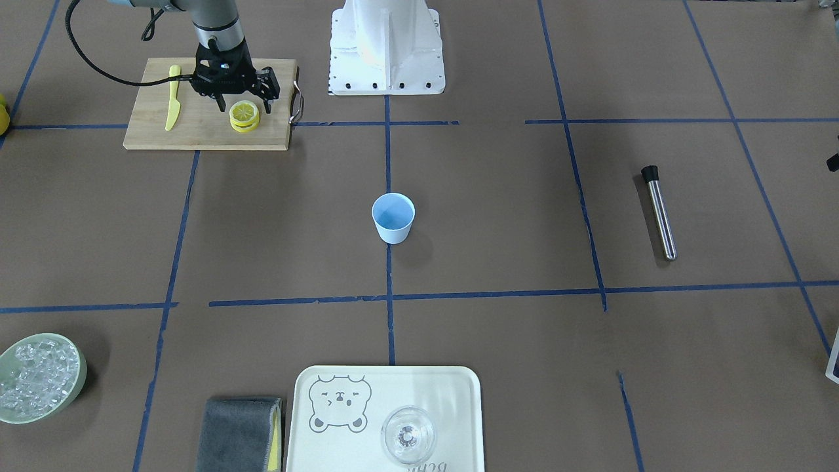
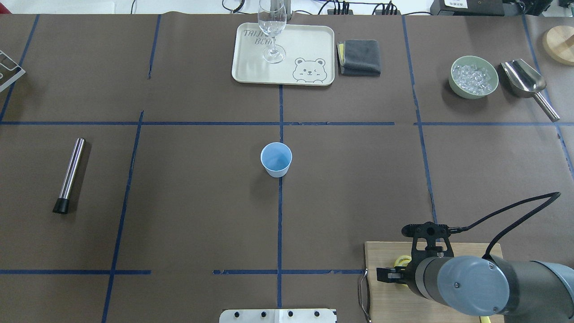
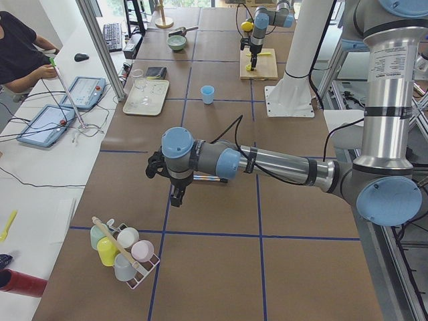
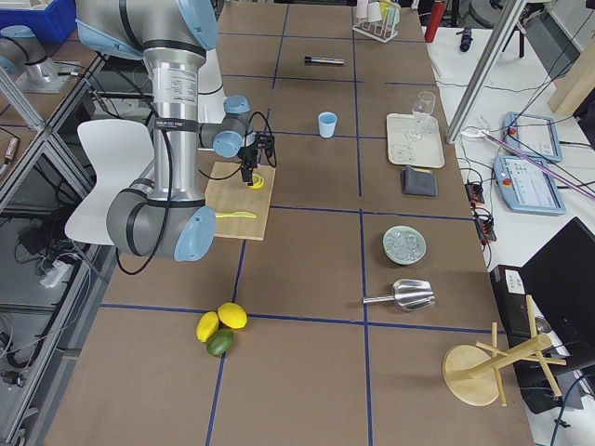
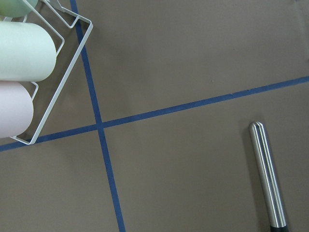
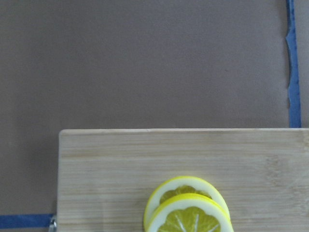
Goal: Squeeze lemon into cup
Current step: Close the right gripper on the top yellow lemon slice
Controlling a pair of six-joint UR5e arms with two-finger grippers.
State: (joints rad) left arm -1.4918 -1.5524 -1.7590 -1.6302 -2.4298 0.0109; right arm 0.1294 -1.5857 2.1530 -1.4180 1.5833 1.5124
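Note:
Lemon slices (image 1: 244, 115) lie stacked on a wooden cutting board (image 1: 196, 134) at the table's near right corner; the right wrist view shows two overlapping slices (image 6: 189, 212). My right gripper (image 1: 244, 103) hangs just above the stack, open, one finger on each side. The light-blue cup (image 1: 393, 217) stands upright and alone at the table's centre (image 2: 276, 159), far from the board. My left gripper (image 3: 175, 196) shows only in the exterior left view, hovering over the table's left end; it is open.
A yellow toy knife (image 1: 172, 97) lies on the board. A steel rod (image 2: 69, 175) lies at the left. A tray (image 2: 251, 67) with a clear glass (image 2: 271, 27), a grey cloth (image 2: 359, 56), an ice bowl (image 2: 474, 76) and a scoop (image 2: 524, 80) line the far edge. A cup rack (image 5: 29, 63) is below my left wrist.

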